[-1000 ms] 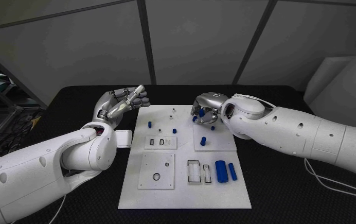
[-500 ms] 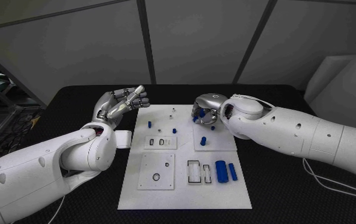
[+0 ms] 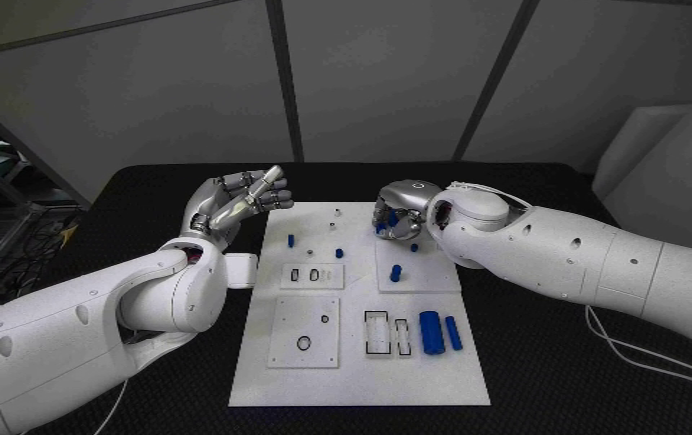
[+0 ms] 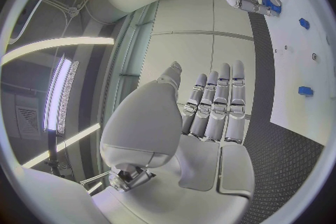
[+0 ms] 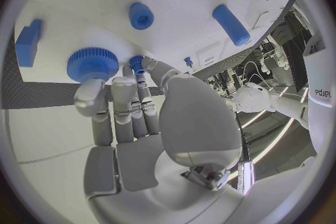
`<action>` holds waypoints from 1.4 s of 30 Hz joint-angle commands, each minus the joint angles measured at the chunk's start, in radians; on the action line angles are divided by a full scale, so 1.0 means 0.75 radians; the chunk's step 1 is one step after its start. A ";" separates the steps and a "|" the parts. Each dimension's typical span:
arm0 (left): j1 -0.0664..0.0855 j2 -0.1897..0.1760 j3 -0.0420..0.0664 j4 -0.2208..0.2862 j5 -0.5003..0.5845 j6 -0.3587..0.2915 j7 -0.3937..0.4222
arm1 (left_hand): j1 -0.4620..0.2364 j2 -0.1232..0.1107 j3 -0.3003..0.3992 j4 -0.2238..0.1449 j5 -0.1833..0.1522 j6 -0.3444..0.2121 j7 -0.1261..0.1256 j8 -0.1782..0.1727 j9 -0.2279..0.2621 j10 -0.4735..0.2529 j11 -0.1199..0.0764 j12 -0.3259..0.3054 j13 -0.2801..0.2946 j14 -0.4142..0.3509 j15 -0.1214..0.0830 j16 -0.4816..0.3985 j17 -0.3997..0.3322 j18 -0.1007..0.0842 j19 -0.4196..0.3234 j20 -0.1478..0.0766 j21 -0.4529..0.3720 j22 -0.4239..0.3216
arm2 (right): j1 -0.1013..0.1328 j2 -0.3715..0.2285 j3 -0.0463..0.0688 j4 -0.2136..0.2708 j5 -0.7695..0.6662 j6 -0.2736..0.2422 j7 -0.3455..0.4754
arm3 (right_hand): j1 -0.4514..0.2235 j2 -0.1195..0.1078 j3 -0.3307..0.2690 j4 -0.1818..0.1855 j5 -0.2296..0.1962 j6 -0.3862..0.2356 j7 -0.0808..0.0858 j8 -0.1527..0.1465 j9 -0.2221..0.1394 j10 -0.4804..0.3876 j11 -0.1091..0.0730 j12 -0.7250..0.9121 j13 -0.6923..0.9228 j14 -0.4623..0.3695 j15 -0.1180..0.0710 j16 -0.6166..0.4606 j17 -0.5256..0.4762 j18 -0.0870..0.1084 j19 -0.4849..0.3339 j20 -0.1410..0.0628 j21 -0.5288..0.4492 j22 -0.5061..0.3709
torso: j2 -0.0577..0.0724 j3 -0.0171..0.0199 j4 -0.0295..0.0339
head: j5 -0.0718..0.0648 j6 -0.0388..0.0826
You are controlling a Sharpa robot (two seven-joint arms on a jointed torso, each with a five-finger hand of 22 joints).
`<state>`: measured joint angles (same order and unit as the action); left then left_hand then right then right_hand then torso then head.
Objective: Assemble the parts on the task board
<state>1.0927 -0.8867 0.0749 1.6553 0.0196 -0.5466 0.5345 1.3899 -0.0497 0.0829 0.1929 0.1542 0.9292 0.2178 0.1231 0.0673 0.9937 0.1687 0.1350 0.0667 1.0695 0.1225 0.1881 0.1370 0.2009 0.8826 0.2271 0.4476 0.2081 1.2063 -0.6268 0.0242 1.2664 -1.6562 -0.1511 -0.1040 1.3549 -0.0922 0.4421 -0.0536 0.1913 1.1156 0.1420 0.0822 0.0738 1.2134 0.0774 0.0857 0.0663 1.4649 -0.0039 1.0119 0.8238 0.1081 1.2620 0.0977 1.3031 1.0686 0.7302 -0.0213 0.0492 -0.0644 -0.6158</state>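
task board [image 3: 361,375] sits mid-table, white plate on the black table [image 3: 548,355]. parts on it in the head view: a thick blue cylinder [image 3: 430,333] and a thinner blue rod [image 3: 451,332] lying side by side at the near right, just beside two empty rectangular slots [image 3: 387,334]. a small blue peg [image 3: 394,273] stands on the raised right-hand sub-plate, another small peg [image 3: 339,253] nearer the middle, and one more [image 3: 290,242] toward the left edge. the near-left sub-plate has an oval hole [image 3: 304,343].

right hand [image 3: 400,213] is down at the far right of the board, fingers curled over a cluster of blue parts. in the right wrist view the fingertips [image 5: 129,89] sit right at a blue toothed gear [image 5: 92,64] and a small blue peg [image 5: 136,61]; looks like contact, but cannot tell whether anything is actually pinched. also there: a short blue hollow cylinder [image 5: 140,15], a longer blue rod [image 5: 230,24] and a blue block [image 5: 28,43] at the board edge, all apart from the fingers.

left hand [image 3: 235,200] is raised off the board's far left corner, over the table, palm up-ish, fingers apart and holding nothing. left wrist view confirms: fingers [image 4: 218,103] straight and side by side, thumb apart, nothing in the palm.
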 commanded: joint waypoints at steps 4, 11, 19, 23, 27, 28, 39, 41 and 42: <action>0.002 -0.005 0.001 0.004 -0.012 0.021 -0.001 | -0.002 0.008 0.001 -0.007 -0.002 0.004 0.005 -0.007 -0.002 0.000 0.005 -0.006 -0.002 -0.008 0.002 -0.008 0.002 -0.025 0.014 0.000 0.004 0.002 | 0.002 -0.009 0.000 0.025 -0.009 -0.111 0.009 | 0.044 0.007 0.044 -0.019 -0.003 0.029 0.001 0.011 0.006 0.043 -0.010 0.011 0.009 0.039 -0.013 0.078 0.074 -0.022 0.040 -0.003 0.053 0.079 | 0.001 0.0009 -0.0012 | 0.003 -0.001; 0.002 -0.010 0.001 0.006 -0.012 0.022 -0.002 | -0.002 0.008 0.001 -0.007 -0.002 0.004 0.005 -0.007 -0.002 0.000 0.005 -0.006 -0.002 -0.008 0.002 -0.008 0.002 -0.025 0.014 0.000 0.004 0.002 | 0.006 -0.019 0.001 0.069 -0.010 -0.214 0.002 | 0.042 -0.006 0.062 -0.025 -0.004 0.029 0.005 0.005 0.004 0.049 -0.007 0.003 0.010 0.035 -0.011 0.111 0.098 -0.027 0.050 -0.002 0.077 0.110 | 0.002 -0.0009 -0.0017 | 0.005 0.008; 0.002 -0.010 0.001 0.007 -0.012 0.023 -0.004 | -0.002 0.009 0.000 -0.009 -0.002 0.002 0.007 -0.010 -0.003 -0.003 0.006 -0.009 -0.002 -0.007 0.002 -0.010 0.003 -0.026 0.014 0.000 0.005 0.002 | 0.033 0.044 0.001 0.000 0.008 -0.326 0.015 | 0.044 -0.010 0.077 -0.028 -0.015 0.028 0.007 0.001 0.003 0.049 -0.006 -0.003 0.009 0.028 -0.009 0.116 0.095 -0.026 0.043 0.000 0.080 0.111 | 0.005 -0.0008 0.0030 | 0.008 0.018; 0.002 -0.009 0.001 0.006 -0.012 0.024 -0.005 | -0.002 0.009 0.000 -0.009 -0.002 0.002 0.007 -0.010 -0.003 -0.003 0.006 -0.009 -0.002 -0.007 0.002 -0.010 0.003 -0.026 0.014 0.000 0.005 0.002 | 0.037 0.094 0.001 -0.050 0.023 -0.350 0.028 | 0.044 -0.012 0.080 -0.029 -0.017 0.027 0.008 0.000 0.003 0.049 -0.005 -0.004 0.009 0.027 -0.009 0.120 0.098 -0.027 0.044 0.000 0.083 0.115 | 0.006 -0.0005 0.0028 | 0.010 0.018; 0.002 -0.006 0.001 0.004 -0.012 0.026 -0.007 | -0.002 0.009 0.000 -0.009 -0.002 0.001 0.008 -0.011 -0.003 -0.003 0.007 -0.011 -0.002 -0.006 0.003 -0.010 0.003 -0.026 0.014 0.001 0.005 0.001 | 0.040 0.157 0.001 -0.110 0.035 -0.353 0.040 | 0.044 -0.012 0.080 -0.029 -0.017 0.027 0.008 0.000 0.003 0.049 -0.005 -0.004 0.009 0.027 -0.009 0.120 0.098 -0.027 0.044 0.000 0.083 0.115 | 0.007 0.0001 0.0033 | 0.011 0.017; 0.002 -0.005 0.001 0.004 -0.012 0.027 -0.007 | -0.002 0.009 0.000 -0.009 -0.002 0.001 0.008 -0.011 -0.003 -0.003 0.007 -0.011 -0.002 -0.006 0.003 -0.010 0.003 -0.026 0.014 0.001 0.005 0.001 | 0.040 0.166 0.001 -0.118 0.036 -0.352 0.042 | 0.043 -0.012 0.082 -0.029 -0.018 0.027 0.008 -0.001 0.003 0.049 -0.005 -0.005 0.009 0.027 -0.008 0.122 0.099 -0.027 0.043 0.000 0.084 0.115 | 0.007 -0.0002 0.0046 | 0.010 0.018; 0.003 0.004 0.001 -0.001 -0.012 0.032 -0.010 | -0.003 0.009 -0.001 -0.010 -0.002 0.000 0.008 -0.013 -0.003 -0.005 0.008 -0.013 -0.003 -0.006 0.003 -0.012 0.004 -0.026 0.014 0.001 0.005 0.001 | 0.041 0.274 0.000 -0.222 0.048 -0.290 0.070 | 0.038 -0.014 0.089 -0.026 -0.017 0.024 0.010 -0.004 0.002 0.046 -0.002 -0.010 0.009 0.025 -0.006 0.131 0.105 -0.027 0.041 0.002 0.087 0.119 | 0.011 -0.0006 0.0084 | 0.013 0.016; 0.003 0.005 0.001 -0.001 -0.012 0.033 -0.012 | -0.003 0.009 -0.001 -0.010 -0.002 0.000 0.008 -0.013 -0.003 -0.005 0.008 -0.013 -0.003 -0.006 0.003 -0.012 0.004 -0.026 0.014 0.001 0.005 0.001 | 0.041 0.283 0.000 -0.231 0.049 -0.276 0.073 | 0.036 -0.014 0.089 -0.026 -0.017 0.024 0.011 -0.005 0.002 0.046 -0.002 -0.011 0.009 0.025 -0.006 0.134 0.107 -0.027 0.041 0.003 0.088 0.120 | 0.012 0.0002 0.0066 | 0.014 0.018; 0.003 0.006 0.001 -0.001 -0.012 0.035 -0.013 | -0.004 0.009 -0.002 -0.012 -0.002 -0.002 0.010 -0.016 -0.003 -0.008 0.009 -0.016 -0.003 -0.006 0.004 -0.014 0.004 -0.026 0.013 0.001 0.006 0.001 | 0.041 0.289 -0.001 -0.236 0.049 -0.264 0.074 | 0.035 -0.015 0.089 -0.025 -0.016 0.023 0.011 -0.005 0.002 0.046 -0.002 -0.011 0.009 0.025 -0.006 0.135 0.109 -0.027 0.041 0.003 0.088 0.120 | 0.013 0.0002 0.0063 | 0.013 0.018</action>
<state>1.0934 -0.8841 0.0750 1.6540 0.0192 -0.5370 0.5239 1.3899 -0.0497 0.0802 0.1903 0.1542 0.9291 0.2179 0.1151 0.0665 0.9913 0.1711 0.1265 0.0658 1.0696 0.1225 0.1821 0.1388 0.2008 0.8862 0.2308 0.4475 0.2079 1.2342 -0.4128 0.0236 1.0928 -1.6253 -0.3733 -0.0656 1.3805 -0.0961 0.5048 -0.0738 0.1731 1.1335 0.1442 0.0838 0.0748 1.2296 0.0910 0.0771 0.0708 1.4686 -0.0075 1.1091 0.9044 0.1084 1.2960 0.0964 1.3628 1.1572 0.7384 -0.0214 0.0547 -0.0539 -0.6033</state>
